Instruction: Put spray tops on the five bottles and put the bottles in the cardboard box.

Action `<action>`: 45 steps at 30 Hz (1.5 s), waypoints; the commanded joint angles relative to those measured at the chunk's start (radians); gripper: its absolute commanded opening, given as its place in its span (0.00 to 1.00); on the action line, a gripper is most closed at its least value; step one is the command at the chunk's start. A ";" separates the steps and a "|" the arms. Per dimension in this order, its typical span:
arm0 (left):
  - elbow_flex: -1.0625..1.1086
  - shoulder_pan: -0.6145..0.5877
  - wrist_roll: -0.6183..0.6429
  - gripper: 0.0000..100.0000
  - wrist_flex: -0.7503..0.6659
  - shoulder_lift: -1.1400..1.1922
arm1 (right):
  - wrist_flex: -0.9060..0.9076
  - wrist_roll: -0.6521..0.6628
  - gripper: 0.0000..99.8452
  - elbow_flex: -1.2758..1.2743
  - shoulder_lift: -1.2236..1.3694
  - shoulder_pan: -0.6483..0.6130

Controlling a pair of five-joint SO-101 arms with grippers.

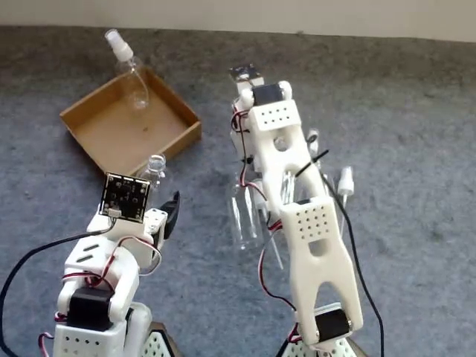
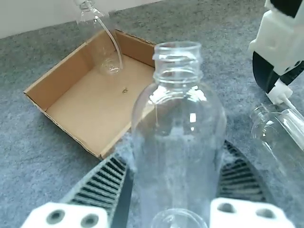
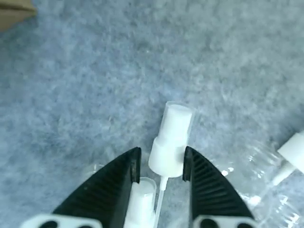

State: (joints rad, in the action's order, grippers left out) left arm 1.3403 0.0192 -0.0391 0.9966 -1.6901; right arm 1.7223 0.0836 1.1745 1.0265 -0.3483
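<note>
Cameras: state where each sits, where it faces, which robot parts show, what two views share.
High view: fixed above, looking down on the grey carpeted table; shows white left arm and right arm.
Left wrist view: on the left arm, facing the brown cardboard box past the left gripper holding an uncapped clear bottle.
Right wrist view: on the right arm, facing the table; right gripper around a white spray top.
Shared: the box, high and left wrist views.

box (image 1: 119, 134): we see plain brown
bottle (image 2: 178, 137): clear
top (image 3: 171, 137): white
carpet (image 1: 401, 97): mottled grey-blue
left gripper (image 2: 173, 164): black, ribbed
right gripper (image 3: 162, 156): black, ribbed
arms (image 1: 275, 119): white, we note, dotted with holes
</note>
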 commanded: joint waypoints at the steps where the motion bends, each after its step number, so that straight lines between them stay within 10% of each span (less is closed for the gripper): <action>1: -0.005 -0.002 0.011 0.08 -0.021 -0.013 | 0.016 0.006 0.13 0.061 -0.004 -0.002; 45: 0.047 0.117 0.011 0.08 -0.028 -0.022 | 0.045 0.006 0.04 0.140 -0.429 0.093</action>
State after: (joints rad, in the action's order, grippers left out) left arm 1.3786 0.1204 -0.0391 0.9966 -1.7008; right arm 1.7469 0.0852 1.2589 0.6782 -0.2685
